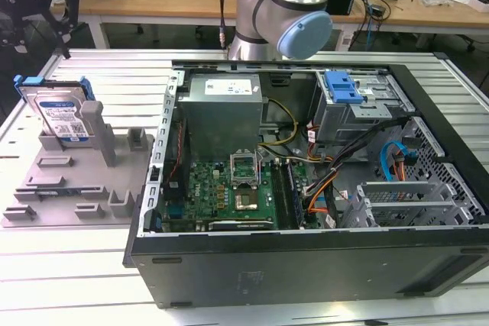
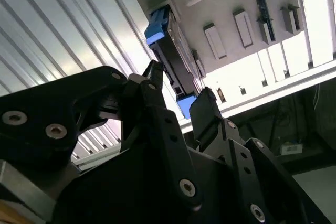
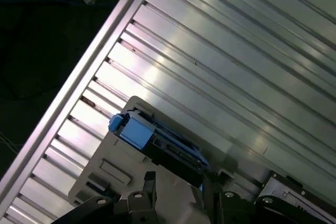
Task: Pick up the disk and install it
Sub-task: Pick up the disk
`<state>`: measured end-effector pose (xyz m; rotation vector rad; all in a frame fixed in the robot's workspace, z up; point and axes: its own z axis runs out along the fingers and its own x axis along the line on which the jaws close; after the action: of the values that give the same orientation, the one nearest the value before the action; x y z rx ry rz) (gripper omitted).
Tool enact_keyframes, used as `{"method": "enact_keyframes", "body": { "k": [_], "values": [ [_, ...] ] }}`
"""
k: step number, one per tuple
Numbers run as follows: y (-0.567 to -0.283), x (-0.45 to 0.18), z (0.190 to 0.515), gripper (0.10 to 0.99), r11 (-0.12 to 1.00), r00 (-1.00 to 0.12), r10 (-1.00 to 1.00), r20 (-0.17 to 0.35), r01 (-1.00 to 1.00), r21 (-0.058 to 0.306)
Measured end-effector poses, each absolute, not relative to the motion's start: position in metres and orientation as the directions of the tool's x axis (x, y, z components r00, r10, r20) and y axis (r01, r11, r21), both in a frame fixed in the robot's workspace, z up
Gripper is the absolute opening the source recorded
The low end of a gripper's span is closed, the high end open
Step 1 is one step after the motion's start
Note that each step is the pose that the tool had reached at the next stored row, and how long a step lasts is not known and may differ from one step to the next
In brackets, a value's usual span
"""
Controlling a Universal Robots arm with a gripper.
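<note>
the arm (image 1: pixel 284 5) is shiny silver-grey tube with rounded pale blue caps (image 1: pixel 304 33) on the joints, pretty standard look. the hand (image 2: pixel 178 85) is all matte black: chunky linked plates ending in two fingers (image 2: pixel 157 114), every link pinned with round silver screws (image 2: pixel 187 186). in the first wrist view the hand (image 3: pixel 177 182) has the same black links and little bolts.
</note>
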<state>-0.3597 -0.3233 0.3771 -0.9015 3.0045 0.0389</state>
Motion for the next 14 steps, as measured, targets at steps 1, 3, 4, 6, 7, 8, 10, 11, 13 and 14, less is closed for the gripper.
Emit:
{"method": "enact_keyframes", "body": {
  "k": [1, 3, 4, 6, 7, 8, 10, 11, 13, 14],
  "values": [
    [-0.3231, -0.3596, 0.3770, 0.482, 0.829, -0.830, -0.558, -0.013, -0.558, 0.021],
    [-0.3228, -0.3602, 0.3768, 0.482, 0.821, -0.821, -0.570, -0.013, -0.571, 0.021],
    [-0.3227, -0.3604, 0.3769, 0.482, 0.815, -0.815, -0.579, -0.013, -0.579, 0.020],
    [-0.3225, -0.3615, 0.3768, 0.482, 0.803, -0.803, -0.596, -0.009, -0.596, 0.015],
    [-0.3225, -0.3615, 0.3768, 0.482, 0.803, -0.803, -0.596, -0.009, -0.596, 0.015],
    [-0.3225, -0.3615, 0.3768, 0.482, 0.803, -0.803, -0.596, -0.009, -0.596, 0.015],
    [-0.3225, -0.3616, 0.3768, 0.482, 0.786, -0.786, -0.618, -0.009, -0.618, 0.015],
    [-0.3224, -0.3616, 0.3766, 0.482, 0.770, -0.771, -0.637, -0.009, -0.637, 0.015],
    [-0.3224, -0.3616, 0.3764, 0.482, 0.735, -0.735, -0.678, -0.009, -0.678, 0.015],
    [-0.3224, -0.3615, 0.3759, 0.482, 0.696, -0.696, -0.718, -0.009, -0.718, 0.015]
  ]
}}
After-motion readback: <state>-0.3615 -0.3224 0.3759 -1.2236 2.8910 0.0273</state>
